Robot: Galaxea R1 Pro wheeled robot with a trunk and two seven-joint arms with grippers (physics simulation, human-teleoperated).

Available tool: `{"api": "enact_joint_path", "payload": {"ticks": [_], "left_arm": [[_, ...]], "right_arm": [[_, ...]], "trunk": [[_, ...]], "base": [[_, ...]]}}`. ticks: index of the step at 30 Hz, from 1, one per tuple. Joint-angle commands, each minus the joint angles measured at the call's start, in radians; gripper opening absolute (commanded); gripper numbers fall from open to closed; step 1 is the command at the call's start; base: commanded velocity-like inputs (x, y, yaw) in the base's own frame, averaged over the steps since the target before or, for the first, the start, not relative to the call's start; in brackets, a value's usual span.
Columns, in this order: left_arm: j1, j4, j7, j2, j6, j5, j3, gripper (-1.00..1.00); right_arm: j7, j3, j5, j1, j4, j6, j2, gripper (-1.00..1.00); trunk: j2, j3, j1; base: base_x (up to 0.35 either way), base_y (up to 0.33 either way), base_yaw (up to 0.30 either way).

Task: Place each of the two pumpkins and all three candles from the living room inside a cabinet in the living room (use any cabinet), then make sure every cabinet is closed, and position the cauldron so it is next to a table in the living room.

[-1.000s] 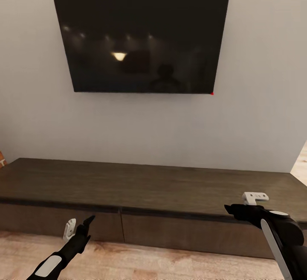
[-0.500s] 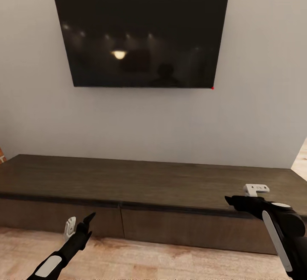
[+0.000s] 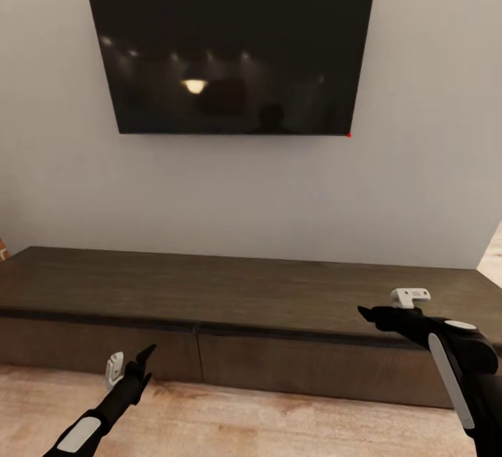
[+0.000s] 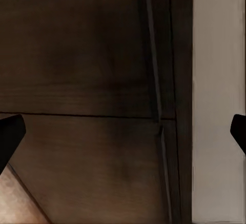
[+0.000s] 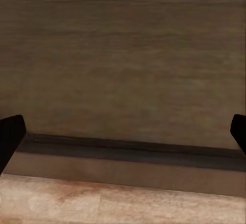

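Note:
The long low dark-brown cabinet (image 3: 244, 290) runs along the wall, and both of its flat drawer fronts (image 3: 293, 366) sit flush and closed. My left gripper (image 3: 139, 363) hangs open low in front of the left drawer front, with nothing between its fingers. My right gripper (image 3: 369, 314) is open and empty over the cabinet's front edge at the right. The left wrist view looks at the seam between the drawer fronts (image 4: 154, 116). The right wrist view looks across the cabinet top (image 5: 123, 55). The pumpkins, candles, cauldron and table are out of view.
A large black TV (image 3: 230, 46) hangs on the grey wall above the cabinet. Light wood floor (image 3: 279, 422) lies between me and the cabinet. The cabinet's right end (image 3: 481, 283) meets a bright opening.
The whole picture has shifted, so the TV and cabinet sit a little higher in frame. My right gripper has edged up and left over the cabinet's front edge. The left arm has barely moved.

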Motion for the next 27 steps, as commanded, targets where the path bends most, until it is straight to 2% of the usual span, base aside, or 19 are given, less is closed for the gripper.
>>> {"api": "enact_joint_path", "payload": {"ticks": [1, 3, 11, 22, 27], "left_arm": [[0.0, 0.0, -0.008, 0.001, 0.0, 0.0, 0.0, 1.0], [-0.001, -0.003, -0.047, 0.004, 0.002, 0.0, -0.001, 1.0], [-0.001, -0.058, -0.07, 0.007, 0.021, -0.001, -0.006, 1.0], [-0.013, -0.072, -0.042, 0.007, 0.048, -0.002, -0.005, 1.0], [-0.058, -0.072, -0.007, 0.006, 0.051, -0.004, -0.005, 1.0]], "right_arm": [[0.0, 0.0, 0.0, -0.003, 0.0, 0.0, 0.0, 1.0], [0.0, 0.0, 0.0, -0.014, 0.0, 0.003, 0.0, 1.0], [-0.001, 0.003, 0.001, -0.017, 0.0, 0.004, 0.002, 1.0], [0.0, 0.004, 0.001, -0.016, 0.0, 0.003, 0.003, 1.0], [0.001, 0.004, 0.001, -0.016, 0.0, 0.002, 0.003, 1.0]], "trunk": [[0.0, 0.0, 0.0], [0.0, 0.0, 0.0], [0.0, 0.0, 0.0], [-0.003, -0.043, 0.005], [-0.004, -0.062, 0.007]], "base": [[0.0, 0.0, 0.0], [0.0, 0.0, 0.0], [0.0, 0.0, 0.0], [0.0, 0.0, 0.0], [0.0, 0.0, 0.0]]}}
